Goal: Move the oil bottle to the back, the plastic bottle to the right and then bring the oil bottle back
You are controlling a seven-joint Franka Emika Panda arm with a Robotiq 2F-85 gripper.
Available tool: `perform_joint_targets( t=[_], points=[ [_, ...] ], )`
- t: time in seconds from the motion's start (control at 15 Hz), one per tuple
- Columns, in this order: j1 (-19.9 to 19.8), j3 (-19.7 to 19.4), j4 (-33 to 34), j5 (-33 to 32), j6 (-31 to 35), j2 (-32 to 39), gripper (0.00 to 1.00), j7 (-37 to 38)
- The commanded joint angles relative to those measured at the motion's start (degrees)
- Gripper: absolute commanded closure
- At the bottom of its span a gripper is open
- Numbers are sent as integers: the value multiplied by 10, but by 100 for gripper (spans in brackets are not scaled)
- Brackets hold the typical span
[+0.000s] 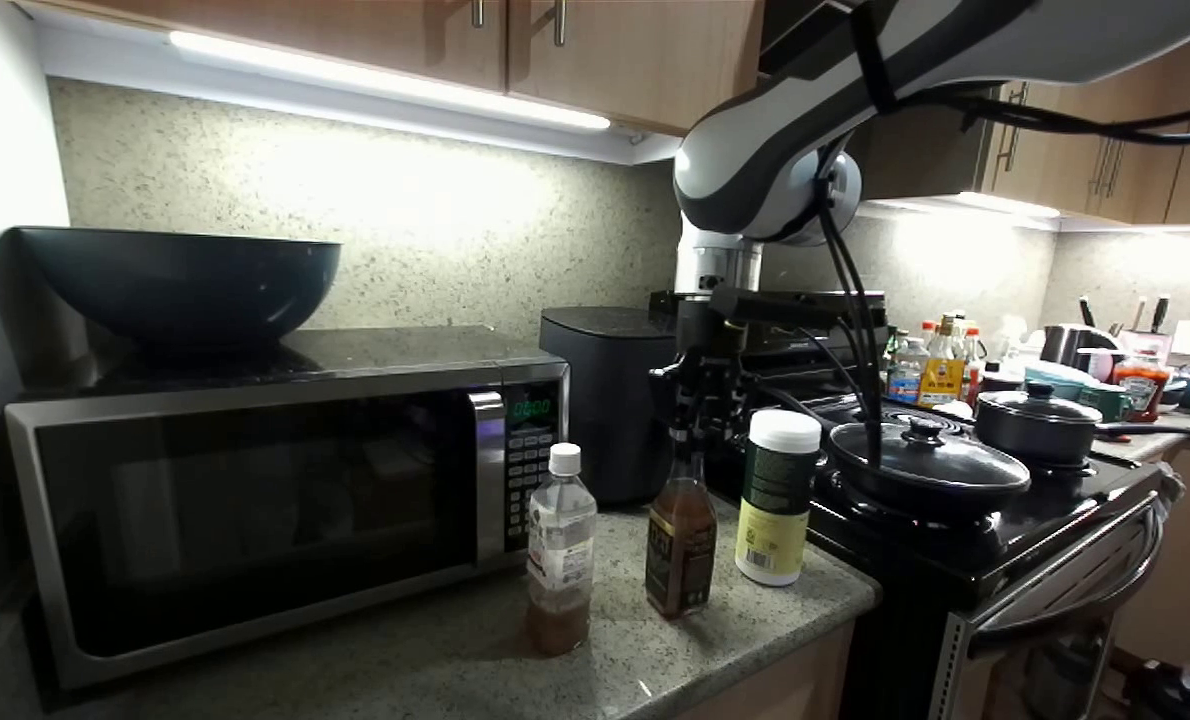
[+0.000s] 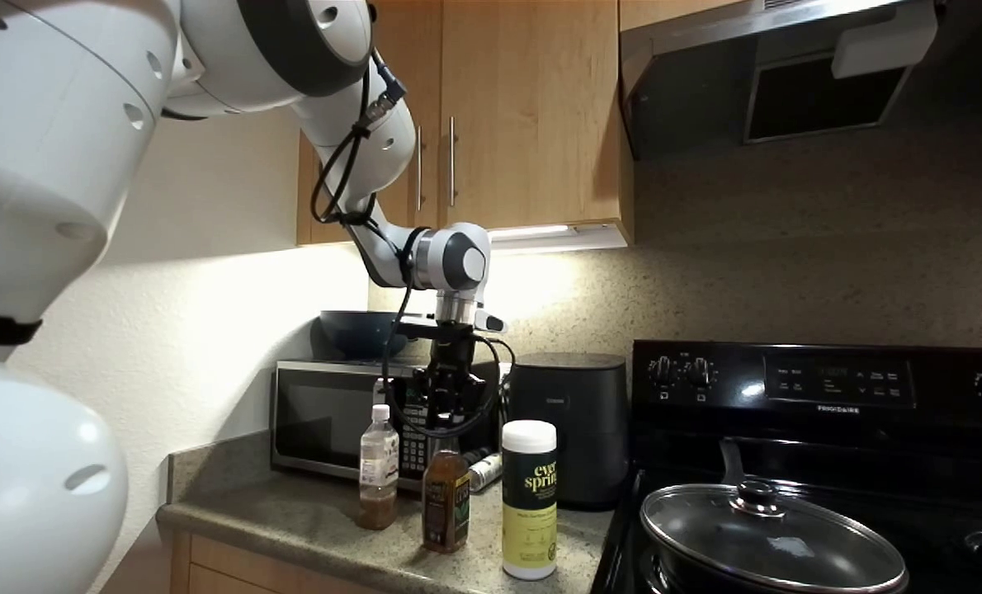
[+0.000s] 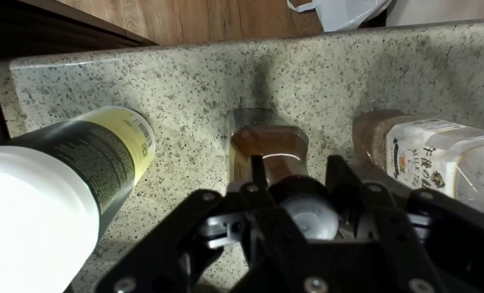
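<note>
- The jaws stand drawn in narrow around the neck of the dark brown, squarish, narrow-necked oil bottle (image 3: 276, 146) – whether both sides press on it I can't make out
- That oil bottle is upright on the grey speckled bench (image 1: 435, 650), between the slim, clear, white-capped plastic bottle (image 1: 562, 570) and the cylindrical, dark-green-and-yellow, white-lidded canister (image 1: 777, 500)
- Lifting before contact is firm could let the neck slip through; a hold this high would also leave the body free to swing
- Tilted or swung on the way back, its base might clip the canister – or meet the tall, black, boxy appliance (image 2: 569, 429) behind
- Set down too far forward, it would probably block the plastic bottle's path to the right, and a bump could topple either
</note>
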Motion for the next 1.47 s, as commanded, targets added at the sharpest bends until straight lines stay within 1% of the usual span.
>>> perform_joint_targets(
  t=[0.0,0.07,0.13,0.2,0.27,0.47,0.53,0.6,0.73,0.8,1.4],
  points=[
    [-7,3,2,-5,-6,1,84,0],
    [-5,1,1,-13,-1,1,84,6],
    [-3,1,1,-16,-5,-1,34,11],
    [-3,2,1,-16,-7,-1,33,9],
    [-5,5,1,-3,-2,0,52,1],
    [-5,4,1,-6,-2,1,33,1],
    [-5,4,1,-6,-2,1,8,1],
    [-5,5,1,-5,1,1,7,-2],
    [-6,5,3,-4,5,4,1,-8],
    [-7,6,4,-4,7,5,0,-10],
    [-7,6,18,-6,15,18,0,-15]
  ],
)
